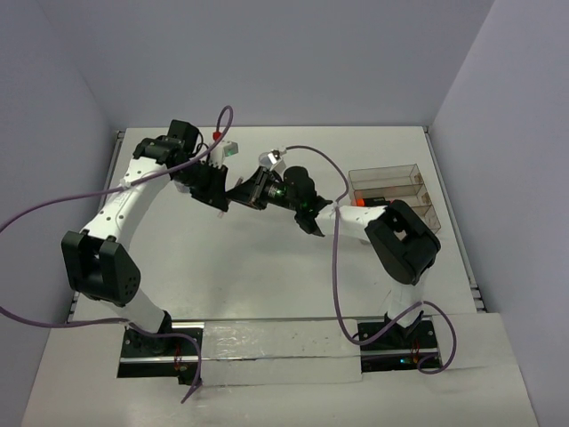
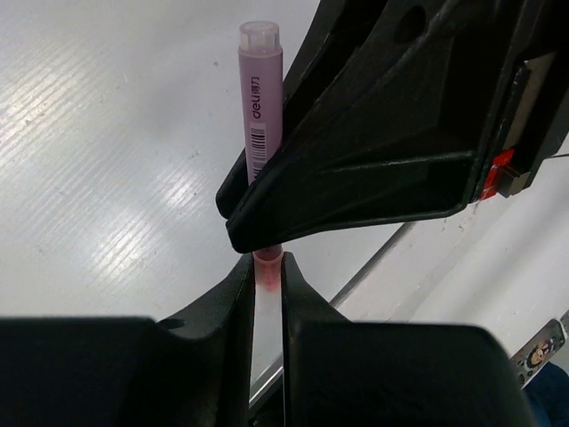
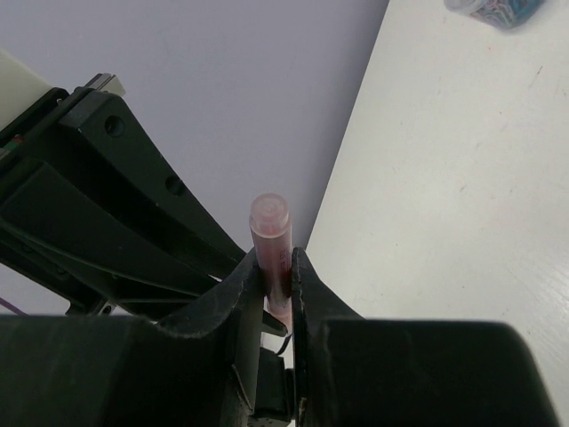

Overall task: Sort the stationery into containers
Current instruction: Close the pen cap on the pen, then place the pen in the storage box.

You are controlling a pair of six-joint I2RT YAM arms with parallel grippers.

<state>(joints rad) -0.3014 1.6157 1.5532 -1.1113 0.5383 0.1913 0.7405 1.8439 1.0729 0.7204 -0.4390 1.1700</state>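
A pale pink marker (image 2: 260, 107) with a clear cap and a barcode label is held in the air between both grippers. My left gripper (image 2: 267, 262) is shut on its reddish end. My right gripper (image 3: 277, 260) is shut on the same marker (image 3: 269, 222) further along; its black fingers (image 2: 382, 133) cross the marker in the left wrist view. In the top view the two grippers meet tip to tip, left (image 1: 222, 189) and right (image 1: 255, 192), and the marker's ends stick out between them. The clear smoky tray (image 1: 388, 174) stands at the right, with a black pen with an orange-red end (image 1: 364, 204) in it.
Nothing sits behind the grippers near the back wall. A jar of coloured clips (image 3: 498, 9) shows at the top of the right wrist view. Grey walls enclose the table on three sides.
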